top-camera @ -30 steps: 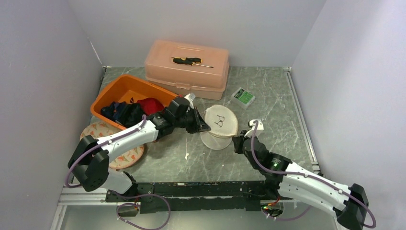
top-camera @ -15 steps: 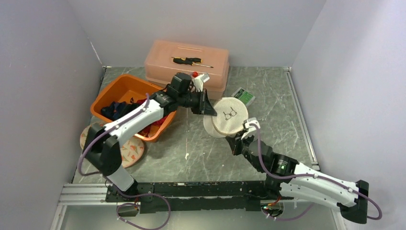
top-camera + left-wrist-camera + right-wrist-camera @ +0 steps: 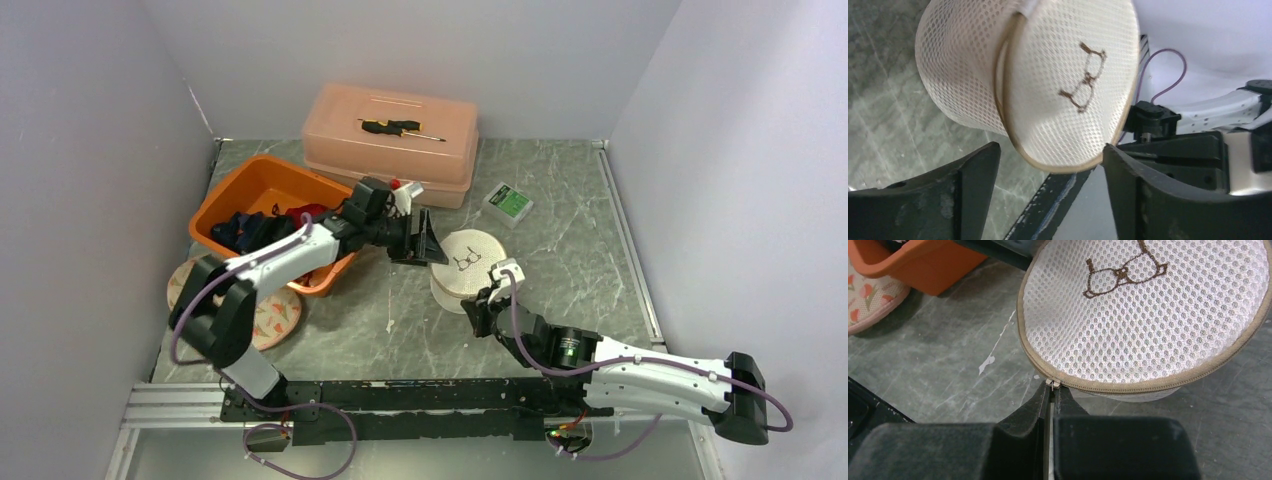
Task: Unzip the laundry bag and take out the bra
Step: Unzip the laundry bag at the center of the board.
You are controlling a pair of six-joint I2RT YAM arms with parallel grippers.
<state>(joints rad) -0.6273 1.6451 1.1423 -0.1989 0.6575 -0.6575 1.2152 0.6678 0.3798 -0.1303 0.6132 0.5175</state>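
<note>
Right wrist view: the right end effector (image 3: 1050, 390) is pinched shut on the zipper pull (image 3: 1052, 384) at the rim of the laundry bag (image 3: 1148, 325) on the desk (image 3: 948, 365) — the left end effector (image 3: 1050, 150), open just beside it, should clamp the bag before the pull runs round.

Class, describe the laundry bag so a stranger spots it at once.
Find the pink box at the back of the table. Just in front lies the laundry bag: the only round white mesh thing, tan-trimmed, a bra outline stitched on top.
</note>
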